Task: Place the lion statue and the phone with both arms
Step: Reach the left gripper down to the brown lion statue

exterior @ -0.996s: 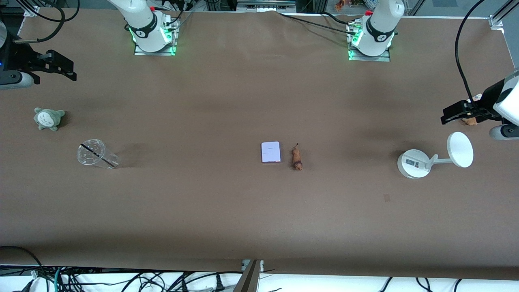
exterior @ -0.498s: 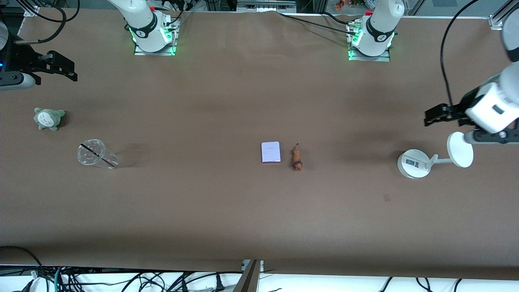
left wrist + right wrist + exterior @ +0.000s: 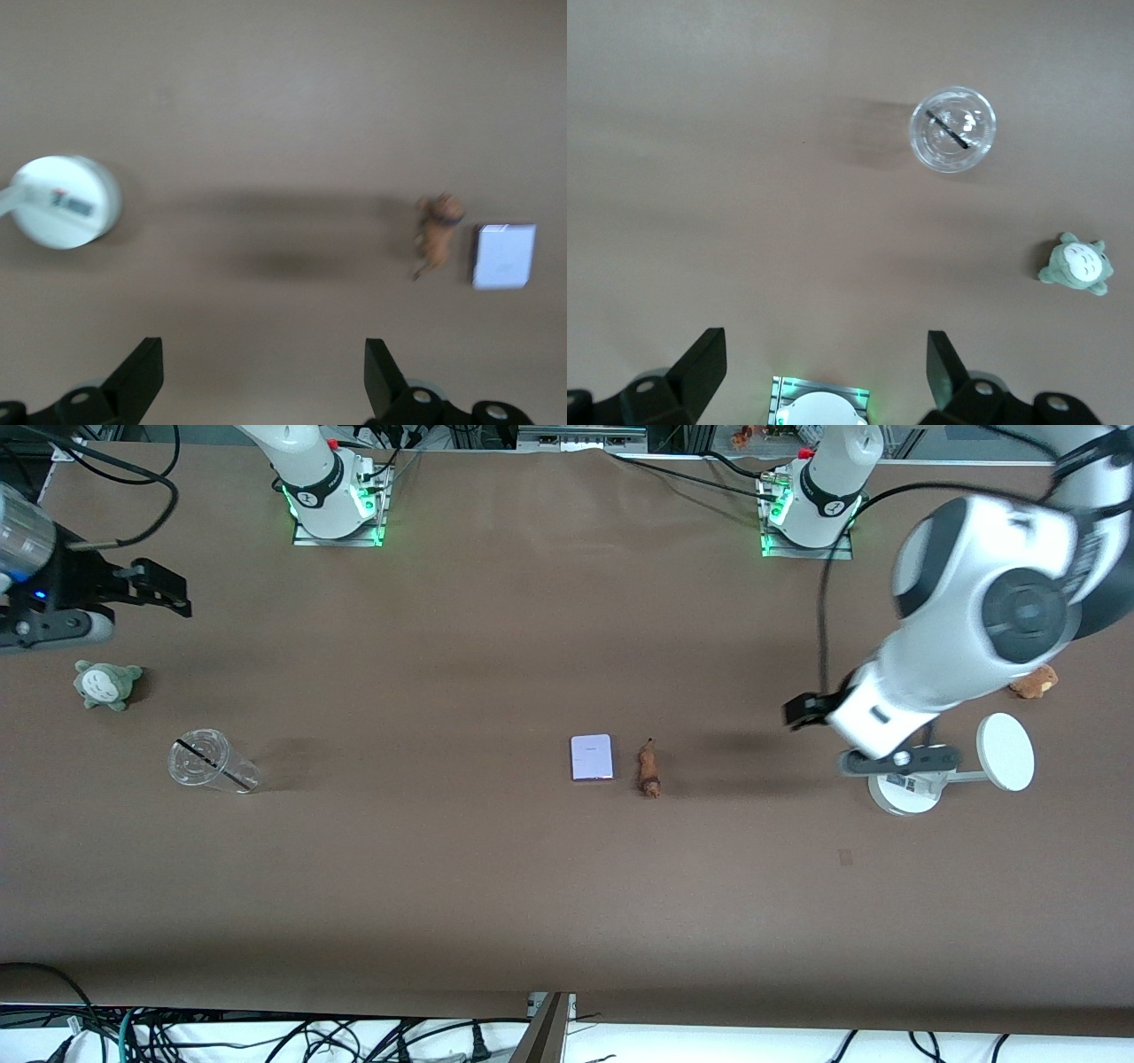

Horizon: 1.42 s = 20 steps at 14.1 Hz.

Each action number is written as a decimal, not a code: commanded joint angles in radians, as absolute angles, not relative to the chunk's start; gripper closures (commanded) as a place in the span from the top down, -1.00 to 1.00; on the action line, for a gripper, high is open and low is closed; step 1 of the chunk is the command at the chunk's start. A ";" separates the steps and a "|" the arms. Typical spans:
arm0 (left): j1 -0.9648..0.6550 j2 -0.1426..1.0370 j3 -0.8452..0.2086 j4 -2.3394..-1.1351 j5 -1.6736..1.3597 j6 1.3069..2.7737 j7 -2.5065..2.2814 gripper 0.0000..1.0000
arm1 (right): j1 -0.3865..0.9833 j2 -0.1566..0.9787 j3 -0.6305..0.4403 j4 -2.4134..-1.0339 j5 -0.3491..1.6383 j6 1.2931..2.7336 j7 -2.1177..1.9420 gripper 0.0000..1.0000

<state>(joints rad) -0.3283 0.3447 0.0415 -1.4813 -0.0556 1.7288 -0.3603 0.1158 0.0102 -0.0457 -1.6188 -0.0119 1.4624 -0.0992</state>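
Brown paper covers the worktop, where the phone, a pale lavender-white slab with rounded corners, lies at centre just beside the lion statue, a tiny orange-brown figurine with a darker mane end. Bare surface surrounds both. Left tool hangs spread over the worktop near the white stand; right tool hangs spread over its arm's end.
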 commanded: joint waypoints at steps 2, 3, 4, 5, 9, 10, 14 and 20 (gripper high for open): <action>-0.393 0.474 0.052 -1.457 -0.124 1.856 -0.419 1.00 | 0.195 0.052 -0.046 -1.580 -0.012 1.460 -0.089 1.00; -0.414 0.510 0.054 -1.456 -0.130 1.893 -0.422 1.00 | 0.216 0.063 -0.046 -1.578 -0.014 1.474 -0.087 1.00; -0.434 0.541 0.054 -1.459 -0.130 1.929 -0.449 1.00 | 0.227 0.066 -0.046 -1.578 -0.012 1.492 -0.075 1.00; -0.445 0.569 0.054 -1.462 -0.129 1.966 -0.492 1.00 | 0.230 0.074 -0.046 -1.578 -0.009 1.506 -0.052 1.00; -0.507 0.643 0.057 -1.468 -0.132 2.058 -0.538 1.00 | 0.245 0.075 -0.049 -1.578 -0.011 1.506 -0.043 1.00; -0.521 0.646 0.057 -1.468 -0.129 2.065 -0.589 1.00 | 0.242 0.075 -0.051 -1.578 -0.011 1.506 -0.046 1.00; -0.566 0.664 0.055 -1.535 -0.115 2.221 -0.649 1.00 | 0.239 0.075 -0.054 -1.578 -0.012 1.506 -0.055 1.00; -0.580 0.725 0.055 -1.548 -0.020 2.338 -0.649 1.00 | 0.239 0.074 -0.054 -1.578 -0.012 1.506 -0.055 1.00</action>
